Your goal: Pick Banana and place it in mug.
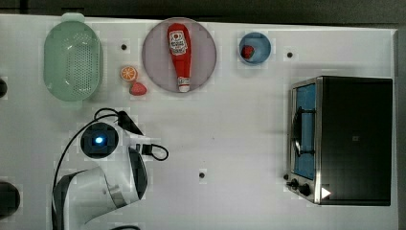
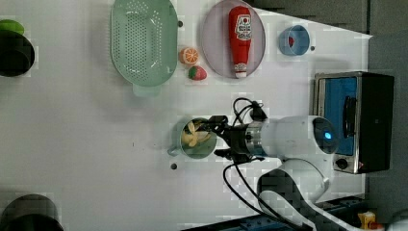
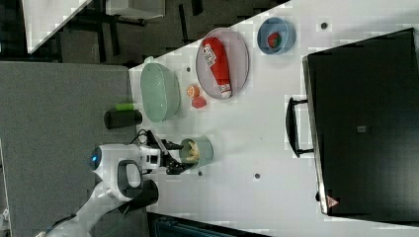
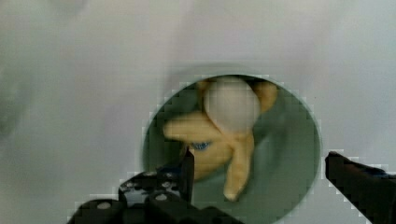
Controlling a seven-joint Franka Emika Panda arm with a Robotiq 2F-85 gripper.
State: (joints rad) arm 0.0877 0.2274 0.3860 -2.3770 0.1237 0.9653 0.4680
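The pale yellow Banana (image 4: 224, 140), peeled with its skin flaps spread, lies inside the teal-green mug (image 4: 294, 154). My gripper (image 4: 259, 163) hovers just over the mug's mouth, open wide, one finger on each side of the fruit and nothing between them. In the left view the mug (image 2: 204, 153) stands mid-table with the Banana (image 2: 193, 134) in it and the gripper (image 2: 219, 137) at its rim. The right view gives the same: mug (image 3: 207, 150), Banana (image 3: 191, 150), gripper (image 3: 175, 158). In the top view the arm's wrist (image 1: 99, 140) covers the mug.
A pale-green colander (image 1: 72, 60), an orange slice (image 1: 128, 73) and a strawberry (image 1: 138, 88) lie at the top view's upper left. A ketchup bottle (image 1: 179, 52) rests on a grey plate (image 1: 155, 52). A blue cup (image 1: 261, 48) and a toaster oven (image 1: 354, 139) stand towards the top view's right.
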